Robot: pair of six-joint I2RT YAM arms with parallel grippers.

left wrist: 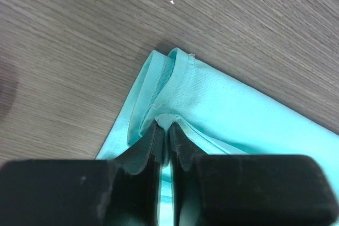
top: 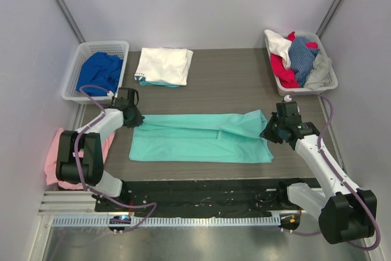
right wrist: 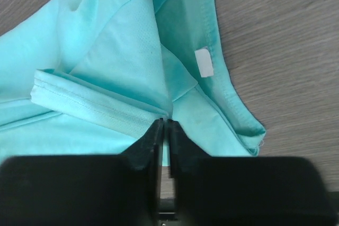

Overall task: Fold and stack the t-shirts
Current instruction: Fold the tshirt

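A mint-green t-shirt (top: 201, 139) lies folded into a long band across the middle of the table. My left gripper (top: 135, 118) is at its far left corner. In the left wrist view the jaws (left wrist: 167, 125) are pinched on a small bunch of the mint fabric (left wrist: 238, 115). My right gripper (top: 269, 131) is at the band's right end, shut on a fold of the same t-shirt (right wrist: 106, 51) near the collar with its white label (right wrist: 204, 62). At the back lies a folded white t-shirt (top: 164, 65) with a mint one under it.
A white lattice basket (top: 76, 65) at the back left holds a royal blue t-shirt (top: 99, 71). Another basket (top: 330, 80) at the back right holds red, blue, white and grey clothes. A pink cloth (top: 54, 154) hangs off the table's left edge beside the left arm.
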